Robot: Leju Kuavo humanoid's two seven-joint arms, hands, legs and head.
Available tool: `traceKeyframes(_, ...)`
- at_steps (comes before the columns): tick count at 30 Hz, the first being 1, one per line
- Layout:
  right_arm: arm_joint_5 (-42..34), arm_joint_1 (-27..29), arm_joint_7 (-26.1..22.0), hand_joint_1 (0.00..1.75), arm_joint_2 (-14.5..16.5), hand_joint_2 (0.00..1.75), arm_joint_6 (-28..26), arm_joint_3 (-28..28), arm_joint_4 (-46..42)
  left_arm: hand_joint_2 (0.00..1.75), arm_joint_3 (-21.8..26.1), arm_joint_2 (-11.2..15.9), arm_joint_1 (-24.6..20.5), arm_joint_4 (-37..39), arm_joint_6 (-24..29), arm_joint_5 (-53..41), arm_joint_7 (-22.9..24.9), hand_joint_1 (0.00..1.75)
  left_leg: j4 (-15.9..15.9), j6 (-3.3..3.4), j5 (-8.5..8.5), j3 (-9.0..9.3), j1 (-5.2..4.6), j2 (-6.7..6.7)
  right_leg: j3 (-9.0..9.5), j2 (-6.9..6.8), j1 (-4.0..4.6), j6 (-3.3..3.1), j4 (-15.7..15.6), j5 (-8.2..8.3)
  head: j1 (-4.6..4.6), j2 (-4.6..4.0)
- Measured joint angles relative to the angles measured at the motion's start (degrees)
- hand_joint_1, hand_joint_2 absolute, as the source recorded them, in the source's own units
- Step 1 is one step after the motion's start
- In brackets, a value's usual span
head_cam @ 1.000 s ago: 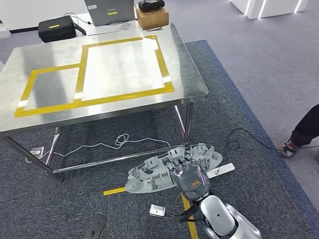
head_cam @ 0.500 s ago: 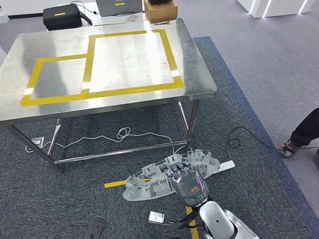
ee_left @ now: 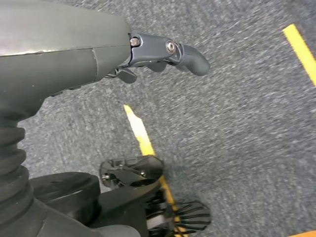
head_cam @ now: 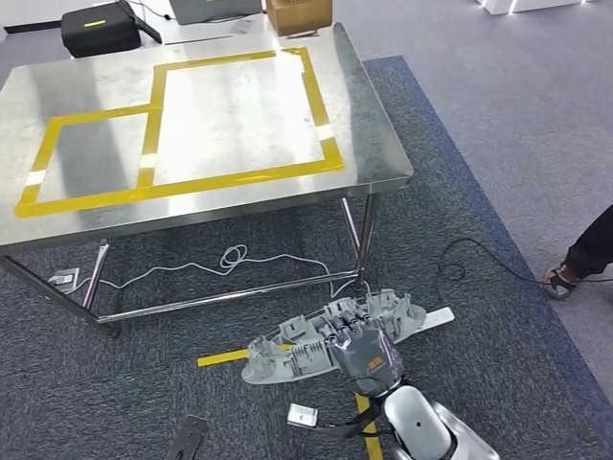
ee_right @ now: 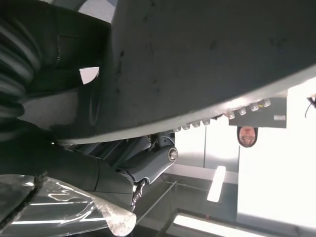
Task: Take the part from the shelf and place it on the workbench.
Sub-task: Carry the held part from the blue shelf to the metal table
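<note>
The part (head_cam: 289, 347) is a long grey ribbed plastic moulding. My right hand (head_cam: 359, 347) grips it from below near its middle and holds it level over the carpet, in front of the workbench. The right wrist view looks up at the part's smooth dark underside (ee_right: 209, 59), with my fingers (ee_right: 152, 163) wrapped against it. The workbench (head_cam: 361, 115) is a steel table marked with yellow tape rectangles (head_cam: 231, 177). My left hand (ee_left: 164, 52) hangs above the floor, fingers loosely extended and holding nothing.
A black case (head_cam: 98, 27), a laptop and a cardboard box (head_cam: 298, 13) sit at the bench's far edge. White cable (head_cam: 231, 257) and a black cable (head_cam: 469, 264) lie on the carpet. A person's shoe (head_cam: 560, 280) is at the right.
The whole picture has shifted slightly, so the camera has moved; the bench sits a little to the left. My right hand still holds the part in the same grip.
</note>
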Motion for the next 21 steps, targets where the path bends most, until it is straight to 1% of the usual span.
traceKeyframes(1,0.0,-0.1,0.0,1.54,0.0,1.75,0.0,0.0,0.0,1.75,0.0,0.0,0.0,0.0,0.0,0.0,0.0,0.00,4.5,-0.37,-1.28,-2.93,0.30,-0.01,0.19,-0.04,-0.06,-0.01,-0.1,-0.23,-0.05,0.00)
traceKeyframes(2,0.0,-0.1,0.0,1.54,0.0,1.75,0.1,0.0,0.0,1.75,0.0,0.0,0.1,0.0,0.0,0.0,0.0,0.00,8.2,-0.69,-1.87,-5.63,0.62,-0.01,0.41,-0.01,-0.13,0.08,-0.1,-0.48,-0.03,0.00)
traceKeyframes(3,0.0,-0.1,0.0,1.54,0.0,1.75,0.1,0.0,0.1,1.75,0.0,0.1,0.2,0.0,-0.1,-0.1,0.0,0.00,10.0,-0.97,-1.28,-7.53,0.92,0.00,0.71,0.03,-0.22,0.23,-0.1,-0.72,-0.04,0.00)
traceKeyframes(4,0.0,0.0,0.0,1.54,0.0,1.75,0.1,0.0,0.1,1.75,0.0,0.1,0.3,0.0,-0.3,-0.1,0.0,0.00,9.6,-1.22,0.60,-8.40,1.20,0.00,1.09,0.08,-0.35,0.41,-0.1,-0.94,-0.04,0.00)
traceKeyframes(5,0.0,0.0,0.0,1.54,0.0,1.75,0.2,0.0,0.1,1.75,0.0,0.2,0.4,0.0,-0.5,-0.1,0.1,0.00,7.0,-1.47,3.57,-8.25,1.46,0.01,1.53,0.12,-0.53,0.66,-0.1,-1.16,-0.04,0.00)
traceKeyframes(6,0.0,-0.1,0.0,1.54,0.0,1.75,0.2,0.0,0.2,1.75,0.0,0.3,0.4,0.0,-0.6,-0.2,0.1,0.00,3.4,-1.73,6.68,-7.51,1.70,0.04,1.94,0.14,-0.71,0.95,-0.1,-1.37,-0.04,0.00)
traceKeyframes(7,0.0,-0.1,0.0,1.54,0.0,1.75,0.3,0.0,0.2,1.75,0.0,0.3,0.3,0.0,-0.7,-0.3,0.1,0.00,0.1,-1.89,8.94,-6.72,1.69,0.04,2.26,0.17,-0.78,1.32,-0.1,-1.51,-0.07,0.00)
traceKeyframes(8,0.0,-0.2,0.0,1.54,0.0,1.75,0.3,0.0,0.2,1.75,0.0,0.3,0.3,0.0,-0.8,-0.3,0.2,0.00,-2.7,-1.75,10.06,-5.95,1.65,0.04,2.39,0.20,-0.80,1.73,-0.1,-1.57,-0.16,0.00)
traceKeyframes(9,0.0,-0.4,0.0,1.54,0.0,1.75,0.3,0.0,0.2,1.75,0.0,0.3,0.2,0.0,-0.7,-0.4,0.2,0.00,-4.0,-1.40,10.14,-5.65,1.51,-0.01,2.33,0.21,-0.75,2.16,-0.2,-1.49,-0.18,0.00)
traceKeyframes(10,0.0,-0.5,0.0,1.54,0.0,1.75,0.3,0.0,0.2,1.75,0.0,0.3,0.2,0.1,-0.7,-0.4,0.3,0.00,-4.4,-0.87,9.74,-5.65,1.29,-0.09,2.25,0.17,-0.69,2.62,-0.4,-1.31,-0.26,0.00)
traceKeyframes(11,0.0,-0.6,0.0,1.54,0.0,1.75,0.3,0.0,0.2,1.75,0.0,0.4,0.2,0.1,-0.7,-0.4,0.3,0.00,-4.8,-0.22,9.55,-5.63,1.27,-0.18,2.16,0.10,-0.72,3.05,-0.6,-1.16,-0.25,0.00)
traceKeyframes(12,0.0,-0.6,0.0,1.54,0.1,1.75,0.4,0.1,0.2,1.75,0.0,0.4,0.3,0.1,-0.6,-0.4,0.3,0.00,-4.9,0.30,9.67,-5.64,1.27,-0.25,1.95,0.01,-0.77,3.38,-0.6,-1.23,-0.15,0.00)
traceKeyframes(13,0.0,-0.7,0.0,1.54,0.1,1.75,0.4,0.1,0.2,1.75,0.0,0.4,0.3,0.0,-0.6,-0.4,0.3,0.00,-5.1,0.81,9.84,-5.54,1.26,-0.30,1.50,-0.04,-0.78,3.55,0.0,-1.77,-0.07,0.00)
traceKeyframes(14,0.0,-0.7,0.0,1.54,0.1,1.75,0.4,0.2,0.2,1.75,0.0,0.4,0.3,0.0,-0.5,-0.4,0.3,0.00,-5.3,1.27,10.03,-5.40,1.25,-0.32,0.50,-0.01,-0.71,3.57,1.8,-2.83,0.05,0.00)
traceKeyframes(15,0.0,-0.7,0.0,1.54,0.1,1.75,0.4,0.2,0.2,1.75,0.0,0.4,0.3,0.0,-0.5,-0.5,0.3,0.00,-5.5,1.62,10.14,-5.29,1.17,-0.32,-1.19,0.03,-0.50,3.45,4.9,-4.34,0.13,0.00)
traceKeyframes(16,0.0,-0.7,0.0,1.54,0.1,1.75,0.4,0.2,0.2,1.75,0.0,0.4,0.3,0.0,-0.4,-0.5,0.3,0.00,-5.6,1.93,10.16,-5.29,1.01,-0.33,-3.31,0.07,-0.20,3.26,9.0,-5.91,0.15,0.00)
traceKeyframes(17,0.0,-0.7,0.0,1.54,0.1,1.75,0.4,0.2,0.2,1.75,0.0,0.4,0.3,0.0,-0.4,-0.5,0.3,0.00,-5.7,2.15,10.13,-5.25,0.80,-0.34,-5.47,0.11,0.14,3.03,12.7,-6.95,0.15,0.00)
traceKeyframes(18,0.0,-0.7,0.0,1.54,0.0,1.75,0.4,0.2,0.2,1.75,0.0,0.4,0.3,0.0,-0.4,-0.5,0.3,0.00,-5.8,2.42,9.98,-5.10,0.54,-0.40,-7.08,0.12,0.52,2.68,15.1,-6.97,0.16,0.00)
traceKeyframes(19,0.0,-0.7,0.0,1.54,0.0,1.75,0.4,0.2,0.3,1.75,0.0,0.4,0.4,0.0,-0.4,-0.5,0.3,0.00,-5.9,2.69,9.71,-4.80,0.21,-0.49,-7.72,0.14,0.89,2.14,15.2,-5.78,0.16,0.00)
traceKeyframes(20,0.0,-0.6,0.0,1.54,0.0,1.75,0.4,0.2,0.3,1.75,0.0,0.4,0.4,0.0,-0.4,-0.5,0.4,0.00,-6.0,2.93,9.33,-4.35,-0.17,-0.60,-7.29,0.19,1.33,1.35,13.1,-3.44,0.17,0.00)
traceKeyframes(21,0.0,-0.6,0.0,1.54,0.0,1.75,0.4,0.2,0.3,1.75,0.0,0.4,0.4,0.0,-0.4,-0.5,0.4,0.00,-6.0,3.17,8.82,-3.76,-0.56,-0.68,-6.14,0.35,1.92,0.14,9.4,-0.70,0.15,0.00)
